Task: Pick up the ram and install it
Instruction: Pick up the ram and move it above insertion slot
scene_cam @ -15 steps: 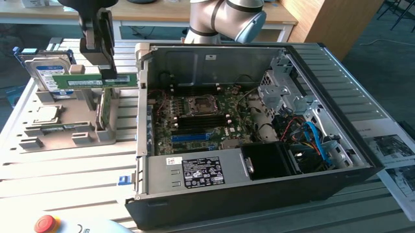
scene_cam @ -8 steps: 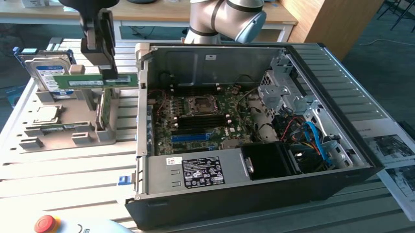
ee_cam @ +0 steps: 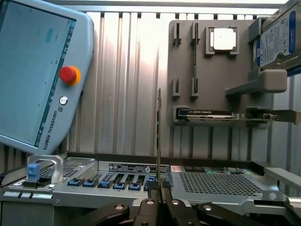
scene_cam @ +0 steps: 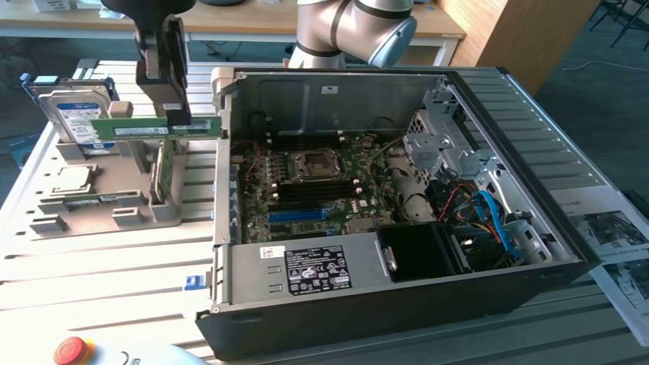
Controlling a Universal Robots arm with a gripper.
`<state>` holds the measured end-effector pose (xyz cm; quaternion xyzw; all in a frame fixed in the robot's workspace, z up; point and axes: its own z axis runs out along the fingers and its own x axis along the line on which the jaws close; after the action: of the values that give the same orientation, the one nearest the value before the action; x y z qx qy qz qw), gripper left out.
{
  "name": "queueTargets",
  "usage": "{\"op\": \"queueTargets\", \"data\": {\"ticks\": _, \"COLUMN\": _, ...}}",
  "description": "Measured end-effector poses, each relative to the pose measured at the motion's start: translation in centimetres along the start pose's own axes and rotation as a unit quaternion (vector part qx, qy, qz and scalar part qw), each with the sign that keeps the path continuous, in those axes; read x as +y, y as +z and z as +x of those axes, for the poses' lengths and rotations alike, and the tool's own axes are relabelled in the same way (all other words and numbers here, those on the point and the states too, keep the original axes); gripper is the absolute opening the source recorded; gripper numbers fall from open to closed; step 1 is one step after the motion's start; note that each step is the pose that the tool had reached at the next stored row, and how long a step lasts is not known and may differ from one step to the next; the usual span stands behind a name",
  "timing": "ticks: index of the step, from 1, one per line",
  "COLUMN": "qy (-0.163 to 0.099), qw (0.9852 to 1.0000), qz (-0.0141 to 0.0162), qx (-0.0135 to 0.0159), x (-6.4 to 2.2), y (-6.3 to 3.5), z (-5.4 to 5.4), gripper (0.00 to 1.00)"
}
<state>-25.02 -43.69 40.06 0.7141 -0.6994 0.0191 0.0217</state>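
Exterior view: vertical tool (scene_cam: 178, 115) around ram (scene_cam: 130, 129)

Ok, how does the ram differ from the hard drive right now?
The ram is a thin green stick; the hard drive is a boxy silver block with a blue-white label. The ram is clamped in the jaws, in the air; the hard drive stands in the grey holder. Both are outside the computer case.

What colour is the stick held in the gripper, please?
The ram is green, seen best in the exterior view.
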Motion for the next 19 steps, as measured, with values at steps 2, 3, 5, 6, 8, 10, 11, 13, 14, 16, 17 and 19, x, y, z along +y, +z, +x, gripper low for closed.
{"op": "queueTargets", "data": {"ticks": 2, "qy": 0.0, "qw": 1.0, "qz": -0.0003, "qx": 0.0, "x": -0.23, "y": 0.0, "z": 0.1, "gripper": 0.12}}
{"op": "queueTargets", "data": {"ticks": 3, "qy": 0.0, "qw": 1.0, "qz": -0.0005, "qx": 0.0, "x": -0.37, "y": 0.0, "z": 0.1, "gripper": 0.12}}
{"op": "queueTargets", "data": {"ticks": 5, "qy": 0.0, "qw": 1.0, "qz": -0.0009, "qx": 0.0, "x": -0.65, "y": 0.01, "z": 0.2, "gripper": 0.12}}
{"op": "queueTargets", "data": {"ticks": 6, "qy": 0.0, "qw": 1.0, "qz": -0.0012, "qx": 0.0, "x": -0.79, "y": 0.01, "z": 0.2, "gripper": 0.12}}
{"op": "queueTargets", "data": {"ticks": 8, "qy": 0.0, "qw": 1.0, "qz": -0.0017, "qx": -0.0001, "x": -1.09, "y": 0.01, "z": 0.3, "gripper": 0.12}}
{"op": "queueTargets", "data": {"ticks": 10, "qy": 0.0, "qw": 1.0, "qz": -0.0022, "qx": -0.0001, "x": -1.38, "y": 0.02, "z": 0.4, "gripper": 0.12}}
{"op": "queueTargets", "data": {"ticks": 11, "qy": 0.0, "qw": 1.0, "qz": -0.0023, "qx": -0.0001, "x": -1.47, "y": 0.01, "z": 0.4, "gripper": 0.12}}
{"op": "queueTargets", "data": {"ticks": 13, "qy": 0.0, "qw": 1.0, "qz": -0.0023, "qx": -0.0001, "x": -1.5, "y": 0.02, "z": 0.4, "gripper": 0.12}}
{"op": "queueTargets", "data": {"ticks": 14, "qy": 0.0, "qw": 1.0, "qz": -0.0023, "qx": -0.0001, "x": -1.5, "y": 0.01, "z": 0.4, "gripper": 0.12}}
{"op": "queueTargets", "data": {"ticks": 16, "qy": 0.0, "qw": 1.0, "qz": -0.0023, "qx": -0.0001, "x": -1.5, "y": 0.02, "z": 0.4, "gripper": 0.12}}
{"op": "queueTargets", "data": {"ticks": 17, "qy": 0.0, "qw": 1.0, "qz": -0.0023, "qx": -0.0001, "x": -1.5, "y": 0.02, "z": 0.4, "gripper": 0.12}}
{"op": "queueTargets", "data": {"ticks": 19, "qy": 0.0, "qw": 1.0, "qz": -0.0023, "qx": -0.0001, "x": -1.5, "y": 0.02, "z": 0.4, "gripper": 0.12}}
